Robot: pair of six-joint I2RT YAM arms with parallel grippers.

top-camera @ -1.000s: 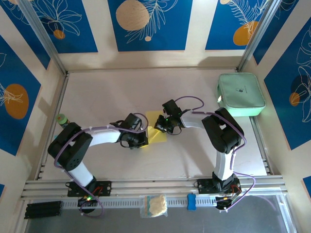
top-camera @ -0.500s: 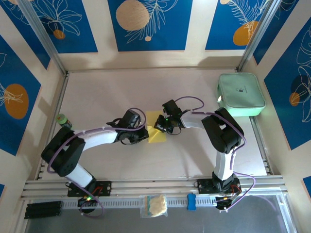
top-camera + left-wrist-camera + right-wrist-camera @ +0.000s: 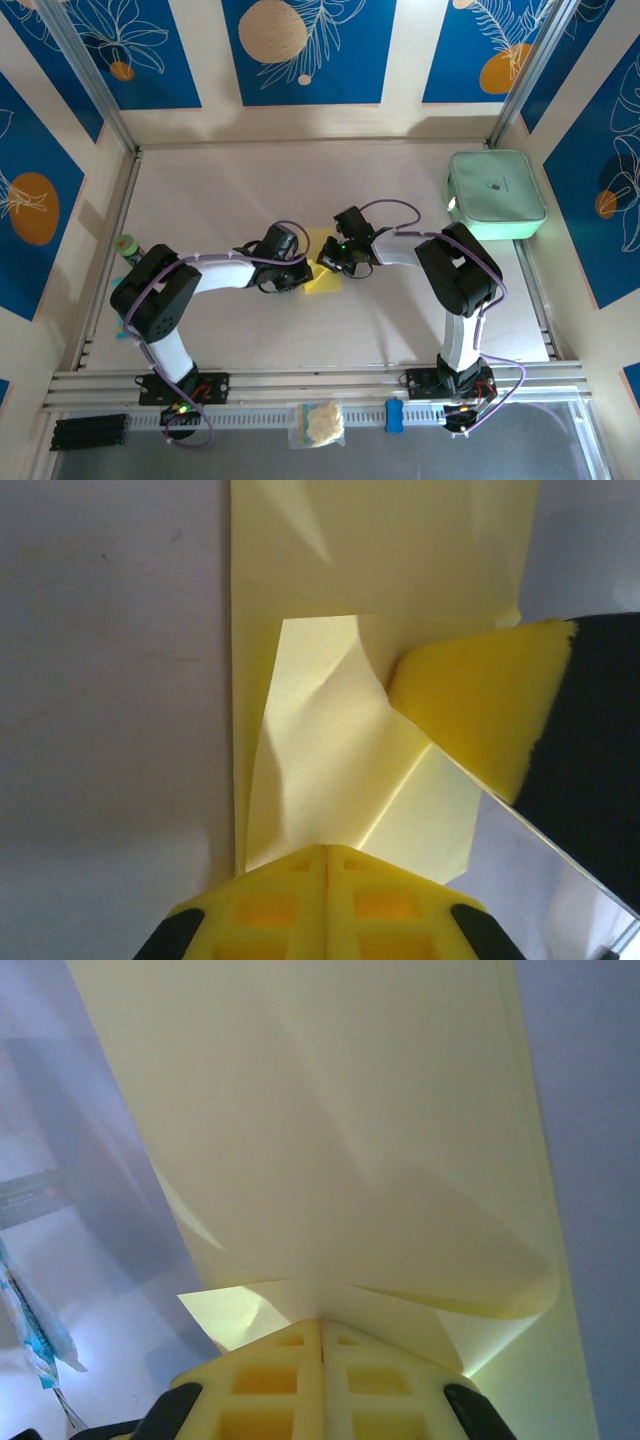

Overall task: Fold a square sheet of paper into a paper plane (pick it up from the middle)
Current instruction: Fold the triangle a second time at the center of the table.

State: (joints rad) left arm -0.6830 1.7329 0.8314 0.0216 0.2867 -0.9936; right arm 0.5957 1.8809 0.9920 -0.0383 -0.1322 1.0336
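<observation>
Left pincer, right pincer pinch square sheet of paper edges — table open.

Pale tabletop inside cream walls with blue leaf-print panels, aluminium corner posts, even light.

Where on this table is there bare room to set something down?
Crowded: centre, where left gripper and right gripper pinch the yellow sheet. Bare: the table beyond them, left of the mint-green case, and the strip between them and the near rail.
</observation>
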